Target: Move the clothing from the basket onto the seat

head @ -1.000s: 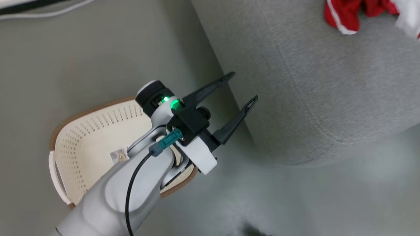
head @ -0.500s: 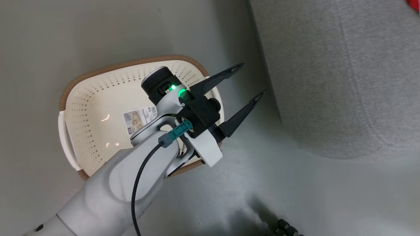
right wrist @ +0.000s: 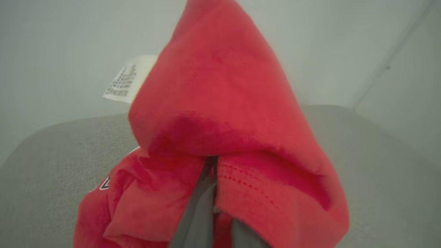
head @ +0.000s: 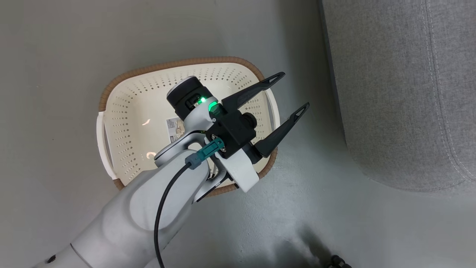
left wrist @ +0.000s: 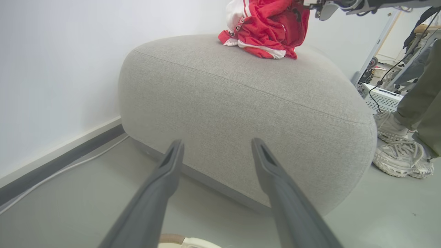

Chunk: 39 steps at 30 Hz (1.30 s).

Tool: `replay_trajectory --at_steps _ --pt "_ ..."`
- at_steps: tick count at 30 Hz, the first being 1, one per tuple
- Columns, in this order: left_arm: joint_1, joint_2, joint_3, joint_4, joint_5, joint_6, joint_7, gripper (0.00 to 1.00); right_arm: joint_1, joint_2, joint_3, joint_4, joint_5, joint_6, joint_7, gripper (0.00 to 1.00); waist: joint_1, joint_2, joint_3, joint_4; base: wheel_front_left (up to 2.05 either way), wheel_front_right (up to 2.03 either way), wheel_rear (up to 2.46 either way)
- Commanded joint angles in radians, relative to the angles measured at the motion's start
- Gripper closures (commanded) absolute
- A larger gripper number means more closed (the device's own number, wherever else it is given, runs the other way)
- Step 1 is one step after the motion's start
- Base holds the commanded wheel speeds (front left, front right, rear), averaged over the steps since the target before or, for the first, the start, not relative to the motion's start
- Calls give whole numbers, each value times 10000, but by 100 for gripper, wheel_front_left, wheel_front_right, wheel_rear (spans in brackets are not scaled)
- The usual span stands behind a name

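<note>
Basket [head: 130, 111] now centred; head camera turned.

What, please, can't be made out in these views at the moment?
- Head view: the label in the basket is partly hidden behind the wrist of the left gripper.
- Right wrist view: the clothing drapes the right gripper, hiding its fingertips.
- Left wrist view: the top edge cuts off the clothing; the right edge cuts off a person.

Red clothing [left wrist: 272, 31] bunched atop grey seat [left wrist: 241, 103]; cream basket [head: 122, 123] upright nearby.
</note>
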Motion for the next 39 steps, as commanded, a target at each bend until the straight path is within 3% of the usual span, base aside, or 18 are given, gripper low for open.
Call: replay_trajectory --at_steps 1,2,3,10,21,39 --pt "106 -40 244 -292 -77 -73 -47 0 519 -260 116 -145 108 12 -51 71 -2 0 -133 68 0 0 0" --pt "169 -51 302 -292 -82 -73 -47 0 730 -184 145 -133 246 12 -51 22 -2 0 -194 80 0 0 0" --pt "225 -60 347 -293 -86 -73 -47 0 945 -112 197 -129 376 12 -51 0 -2 0 -259 92 0 0 0" --pt "624 -145 602 -243 -94 -73 -47 0 2613 298 1188 -699 1310 12 -51 0 -2 0 -932 205 0 0 0" --pt "1641 -313 1440 -221 -137 -73 -47 0 4241 625 2094 -2193 1558 12 -51 0 -2 0 -2174 485 0 0 0" --pt "4255 -732 5359 51 344 -73 -47 0 5891 1702 2855 -4710 854 12 -51 0 -2 0 -4776 1883 0 0 0"
